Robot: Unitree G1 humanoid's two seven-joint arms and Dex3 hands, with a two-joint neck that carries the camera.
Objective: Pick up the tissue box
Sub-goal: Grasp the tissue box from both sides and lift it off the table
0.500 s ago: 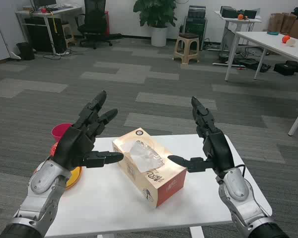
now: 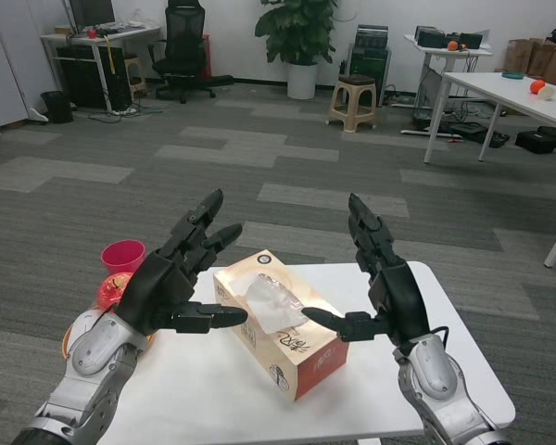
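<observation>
Left robot hand: the left robot hand (image 2: 171,278) is seen spread wide with fingers apart, raised above the bench to the left of the tissue box; nothing is held. Its thumb tip is pointed at the box's left top edge; contact cannot be confirmed.
Right robot hand: the right robot hand (image 2: 382,287) is likewise spread, fingers extended upward, thumb reaching leftward close to the box's right side; nothing is gripped, and contact cannot be confirmed.
Tissue box: the tissue box (image 2: 280,322) is found lying flat near the middle of the bench, between the two hands, turned at an angle to the bench edges. It is a rectangular cardboard carton, tan and orange-red, with printed lettering on the top and a white tissue puffed from a clear oval opening.
Bench: the bench (image 2: 213,389) is noted as a smooth white rectangular top.
Cup: a pink plastic cup (image 2: 122,255) is seen upright at the bench's far left.
Plate: an orange-rimmed plate (image 2: 74,336) is partly hidden behind the left forearm.
Forearms: silver, smooth shells are observed; hands are matte black.
</observation>
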